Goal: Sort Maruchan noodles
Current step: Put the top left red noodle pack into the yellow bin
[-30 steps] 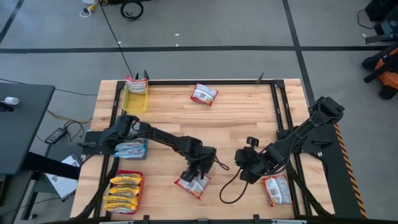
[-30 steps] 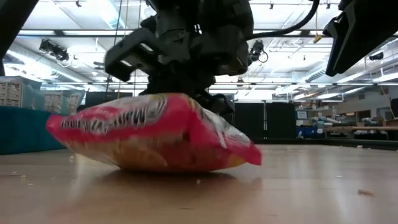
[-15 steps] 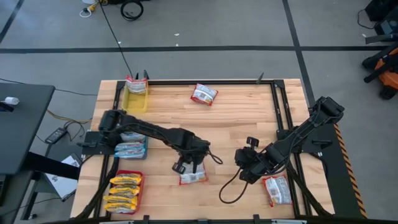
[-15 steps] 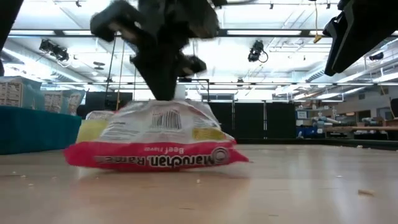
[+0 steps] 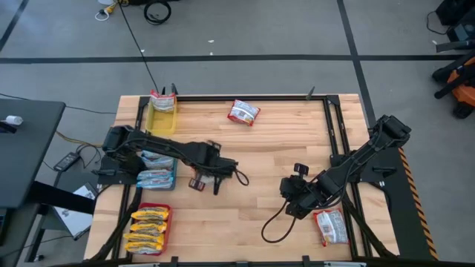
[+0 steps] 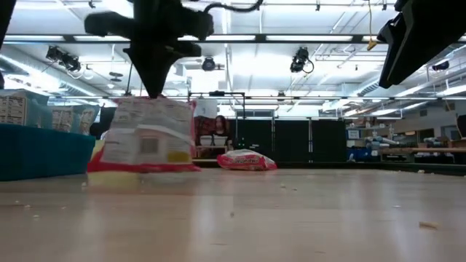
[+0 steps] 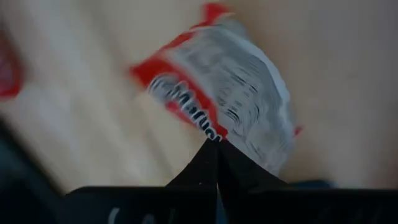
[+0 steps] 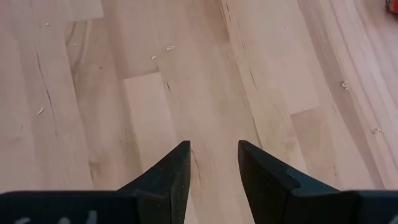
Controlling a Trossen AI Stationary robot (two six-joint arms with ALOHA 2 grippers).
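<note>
You have the left gripper (image 7: 217, 149) pinched tight on 1 red-and-white noodle packet (image 7: 233, 102), which hangs below its fingertips above the table (image 5: 282, 148), long axis roughly level, lettering partly readable, while the right gripper (image 8: 213, 163) waits well apart, fingers parted, empty.

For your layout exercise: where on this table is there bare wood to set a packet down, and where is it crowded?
Bare wood lies between the far red packet and the right hand, and along the near edge between the red tray and the right arm. The left edge is crowded: yellow tray, blue tray, and the left hand holding a packet.
</note>
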